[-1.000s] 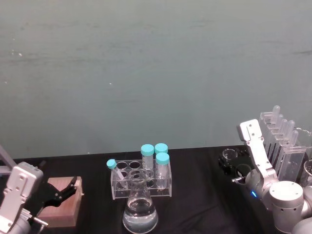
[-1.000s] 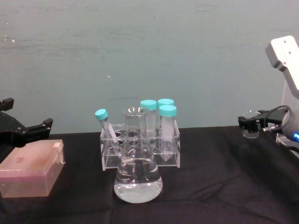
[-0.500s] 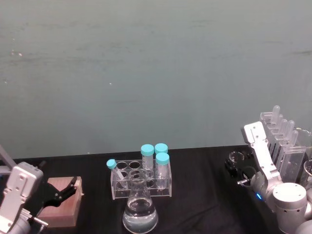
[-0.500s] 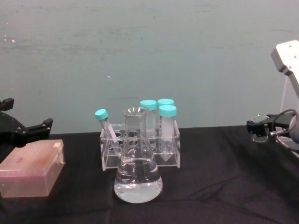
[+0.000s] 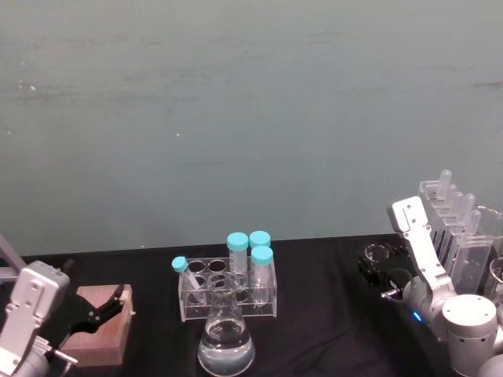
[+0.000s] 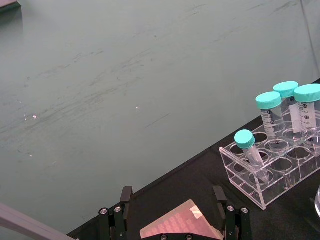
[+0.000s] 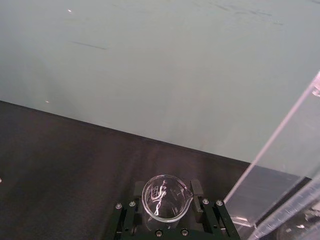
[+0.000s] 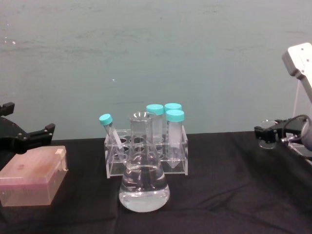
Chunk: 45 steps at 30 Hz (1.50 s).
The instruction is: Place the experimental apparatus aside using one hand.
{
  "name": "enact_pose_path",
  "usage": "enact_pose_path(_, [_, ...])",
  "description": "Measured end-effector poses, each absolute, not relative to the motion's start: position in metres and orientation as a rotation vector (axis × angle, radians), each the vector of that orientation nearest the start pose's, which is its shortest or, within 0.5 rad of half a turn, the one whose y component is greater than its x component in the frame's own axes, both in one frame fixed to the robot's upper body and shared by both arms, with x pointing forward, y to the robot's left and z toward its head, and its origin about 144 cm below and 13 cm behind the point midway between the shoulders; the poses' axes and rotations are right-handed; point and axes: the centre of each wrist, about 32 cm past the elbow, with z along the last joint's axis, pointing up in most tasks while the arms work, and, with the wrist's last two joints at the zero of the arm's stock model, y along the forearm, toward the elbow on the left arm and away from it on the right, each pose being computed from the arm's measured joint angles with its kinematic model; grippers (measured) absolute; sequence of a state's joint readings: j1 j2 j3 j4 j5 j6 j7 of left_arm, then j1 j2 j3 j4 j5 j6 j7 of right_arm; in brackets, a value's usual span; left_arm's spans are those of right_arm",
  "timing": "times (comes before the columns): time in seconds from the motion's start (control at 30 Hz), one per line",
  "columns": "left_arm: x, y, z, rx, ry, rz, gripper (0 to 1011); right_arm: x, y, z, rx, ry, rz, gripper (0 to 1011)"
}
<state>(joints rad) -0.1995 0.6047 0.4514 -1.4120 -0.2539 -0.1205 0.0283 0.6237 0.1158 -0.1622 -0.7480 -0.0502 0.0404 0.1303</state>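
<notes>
Table (image 8: 229, 195): covered in black cloth; the labware is spread across it, with the right side judged to serve as the "aside" area.
Pipette stand (image 5: 464, 236): set upright at the far right, just beside the right arm, apparently parked already.
Tube rack (image 5: 192, 306): left at centre, holding teal-capped tubes (image 6: 272, 107).
Pink box (image 8: 31, 183): set at the left, under the idle left gripper (image 6: 172, 195), whose jaws are held apart.
Conical flask (image 8: 144, 187): stood in front of the rack, untouched, partly filled with clear liquid.
Right gripper (image 7: 167, 192): jaws clamped on the small beaker (image 8: 266, 139), which is held upright near the pipette stand, apparently for setting down.
Writing: graduation marks are printed on the tubes and white marks on the beaker; neither can be read reliably.
</notes>
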Motion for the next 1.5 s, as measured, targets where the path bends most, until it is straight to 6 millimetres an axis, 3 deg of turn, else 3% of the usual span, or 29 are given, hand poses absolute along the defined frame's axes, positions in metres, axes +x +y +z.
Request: enact_pose_path(1.5, [0.4886, 0.3097, 1.1398, 0.304, -0.285, 1.248, 1000, 0.6189, -0.2519, 1.1379, -0.376, 0.019, -1.357, 556])
